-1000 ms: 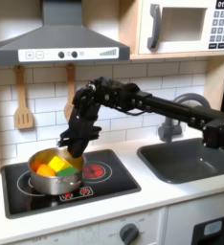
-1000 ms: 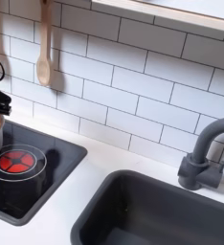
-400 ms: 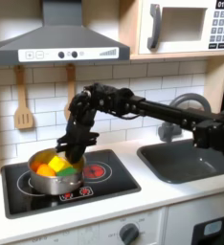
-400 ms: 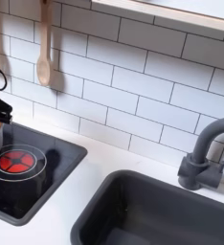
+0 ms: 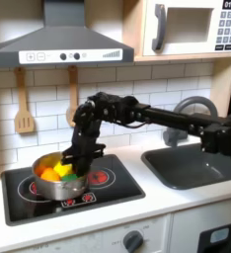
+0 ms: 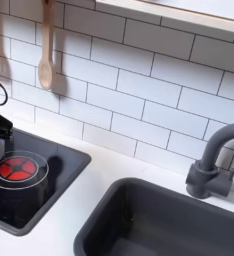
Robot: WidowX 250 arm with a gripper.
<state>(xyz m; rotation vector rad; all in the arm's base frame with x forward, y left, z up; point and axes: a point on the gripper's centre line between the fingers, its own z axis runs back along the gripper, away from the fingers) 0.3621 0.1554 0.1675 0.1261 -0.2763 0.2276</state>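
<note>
Hiding its own fingertips, the gripper dips into the pot.

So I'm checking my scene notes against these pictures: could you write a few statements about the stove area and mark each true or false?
1. The gripper is at the pot on the cooktop. True.
2. The pot is empty. False: it holds yellow, orange and green pieces.
3. A wooden spatula hangs on the tiled wall. True.
4. The faucet stands left of the cooktop in the first exterior view. False: it stands to the right, by the sink.
5. A microwave sits above the counter. True.
</note>
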